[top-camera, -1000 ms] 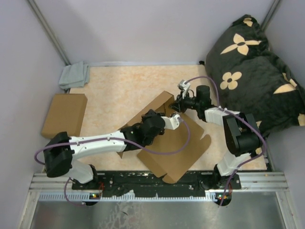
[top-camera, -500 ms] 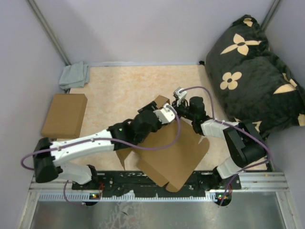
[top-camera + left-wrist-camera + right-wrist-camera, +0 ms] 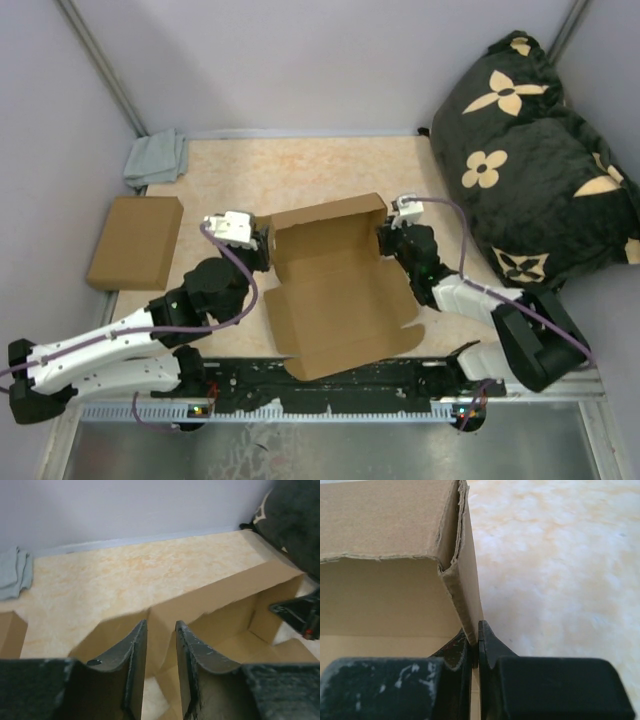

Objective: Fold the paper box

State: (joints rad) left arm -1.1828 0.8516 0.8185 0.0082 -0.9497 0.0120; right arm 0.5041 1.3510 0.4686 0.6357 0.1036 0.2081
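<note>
The paper box (image 3: 330, 300) lies at the middle of the table as a shallow brown tray, its back wall and right wall standing and a wide flap spread toward the arms. My left gripper (image 3: 264, 246) is at the box's back left corner. In the left wrist view its jaws (image 3: 160, 630) stand apart, and the corner crease of the paper box (image 3: 225, 595) shows just ahead in the gap. My right gripper (image 3: 385, 238) is at the right wall. In the right wrist view it (image 3: 478, 636) is shut on the edge of that wall of the paper box (image 3: 380, 530).
A plain closed cardboard box (image 3: 135, 240) lies at the left edge of the table. A grey cloth (image 3: 157, 158) sits in the back left corner. A black pillow with tan flowers (image 3: 530, 150) fills the back right, close behind the right arm.
The left arm has drawn back from the box's middle to its left corner and its jaws have parted. The box has swung round and opened out. The right gripper has closed on the right wall.
</note>
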